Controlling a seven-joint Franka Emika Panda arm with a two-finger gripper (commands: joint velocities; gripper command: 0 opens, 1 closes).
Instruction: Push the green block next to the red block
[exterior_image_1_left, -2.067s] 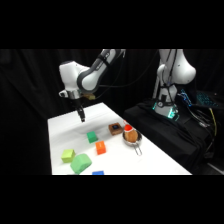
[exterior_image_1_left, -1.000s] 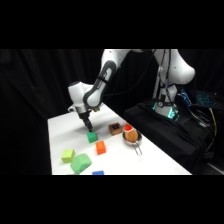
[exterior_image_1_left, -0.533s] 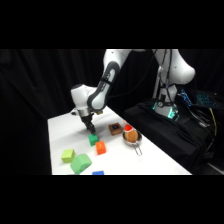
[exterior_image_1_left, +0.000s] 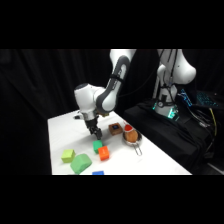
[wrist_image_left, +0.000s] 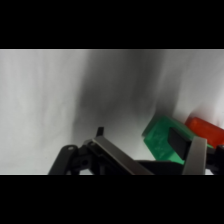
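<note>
Wrist view: red block (wrist_image_left: 206, 129) cut by right edge, partly behind green block (wrist_image_left: 167, 141). Finger (wrist_image_left: 196, 156) covers green block's lower corner. Side view: arm's top cut by upper band; blue block (exterior_image_1_left: 98, 173) cut at bottom.

We find the table (exterior_image_1_left: 60, 130) white, smooth and matt; the green block (wrist_image_left: 167, 141) matt, looking like painted wood or plastic; the red block (wrist_image_left: 206, 129) of like finish; the arm (exterior_image_1_left: 112, 80) cased in glossy white plastic; the fingers (wrist_image_left: 196, 156) of dull grey metal; the strainer (exterior_image_1_left: 136, 142) metallic.
</note>
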